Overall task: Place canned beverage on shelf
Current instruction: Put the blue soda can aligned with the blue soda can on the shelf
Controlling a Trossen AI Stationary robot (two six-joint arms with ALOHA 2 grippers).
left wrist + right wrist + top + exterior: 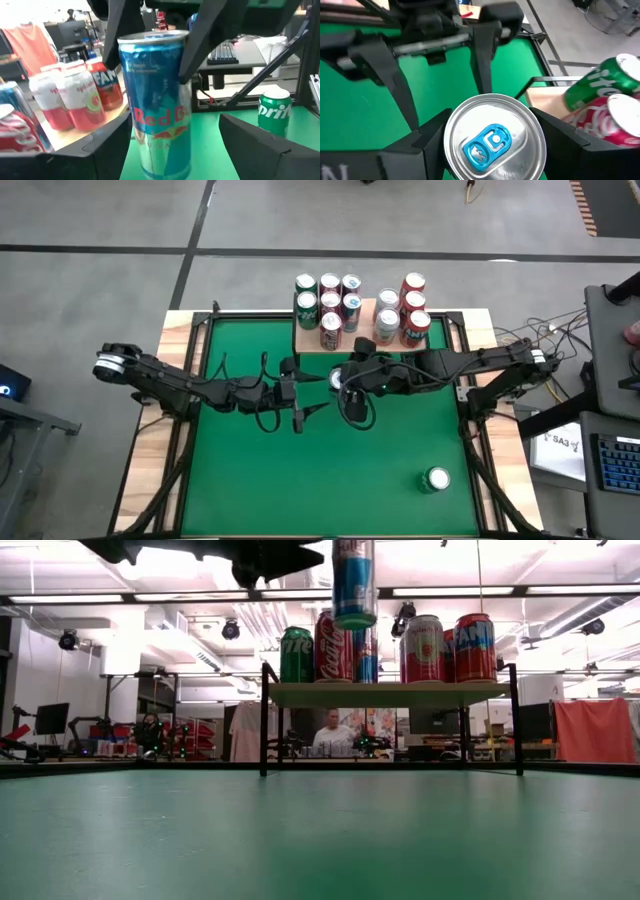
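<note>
The blue Red Bull can [157, 100] is gripped upright in the right hand [490, 137], clear of the counter [250, 470]. The left hand [300, 405], apparently spread wide, flanks it. The shelf [312, 340] lies just beyond the right hand, the nearer one.

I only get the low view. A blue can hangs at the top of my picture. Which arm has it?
Observer: The right gripper, shut on the Red Bull can from above.
Operator: And the left arm?
Observer: The left gripper faces the can side-on, fingers open.
Operator: Any cans left to fetch?
Observer: One Sprite can stands on the green table, near the right arm's front corner.
</note>
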